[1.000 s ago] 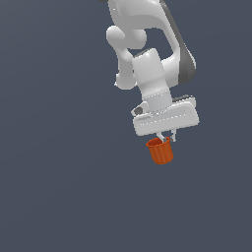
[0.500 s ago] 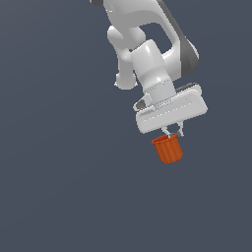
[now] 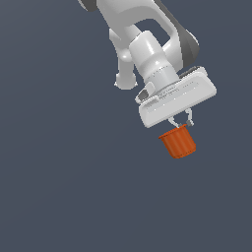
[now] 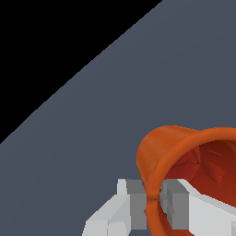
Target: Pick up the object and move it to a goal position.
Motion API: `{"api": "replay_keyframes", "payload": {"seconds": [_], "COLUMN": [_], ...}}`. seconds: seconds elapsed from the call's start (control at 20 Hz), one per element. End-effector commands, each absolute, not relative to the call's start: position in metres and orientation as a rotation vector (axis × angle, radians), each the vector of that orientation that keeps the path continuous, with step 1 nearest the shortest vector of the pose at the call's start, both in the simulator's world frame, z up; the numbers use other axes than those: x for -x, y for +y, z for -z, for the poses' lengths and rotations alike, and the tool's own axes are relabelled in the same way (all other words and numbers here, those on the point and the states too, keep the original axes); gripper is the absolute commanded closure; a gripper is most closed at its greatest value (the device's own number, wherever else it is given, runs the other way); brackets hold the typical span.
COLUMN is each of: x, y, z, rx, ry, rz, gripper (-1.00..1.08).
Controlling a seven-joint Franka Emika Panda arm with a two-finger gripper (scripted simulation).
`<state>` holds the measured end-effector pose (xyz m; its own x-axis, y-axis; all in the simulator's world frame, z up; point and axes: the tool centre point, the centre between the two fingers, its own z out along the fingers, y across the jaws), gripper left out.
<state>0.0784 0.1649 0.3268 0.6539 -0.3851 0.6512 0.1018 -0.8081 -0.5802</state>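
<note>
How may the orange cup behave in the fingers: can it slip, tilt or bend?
The orange cup is pinched only at its rim by the fingers, so it may pivot or tilt. Its tapered, hollow, thin-looking wall suggests it is light, and perhaps slightly flexible. Placed on its side, it would probably roll.

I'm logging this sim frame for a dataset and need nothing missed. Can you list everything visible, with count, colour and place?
Cup: one, orange-red, faintly ribbed and tapered, tilted, hanging below the gripper towards the exterior view's right; the wrist view shows its rim pinched between the fingers, one inside and one outside the wall.
Ground surface: one, plain dark blue-grey, filling the background of both views; nothing else shows on it.
Black area: one, in a corner of the wrist view, beyond the surface's edge.
Arm: one, white with dark grey parts, coming in from the top of the exterior view.
Gripper: one, white, tilted, shut on the cup's rim.
</note>
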Motion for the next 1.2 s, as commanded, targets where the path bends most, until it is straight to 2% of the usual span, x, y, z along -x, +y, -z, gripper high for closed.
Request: {"api": "replay_keyframes", "payload": {"seconds": [0.0,0.65,1.15], "x": [-0.077,-0.056,-0.043], "y": [0.168,0.181,0.185], "z": [-0.344,-0.42,-0.443], "rx": [2.236,1.983,1.891], "ry": [0.188,0.019,-0.046], "rz": [1.128,1.331,1.389], "gripper": [1.08,1.08,1.08]}}
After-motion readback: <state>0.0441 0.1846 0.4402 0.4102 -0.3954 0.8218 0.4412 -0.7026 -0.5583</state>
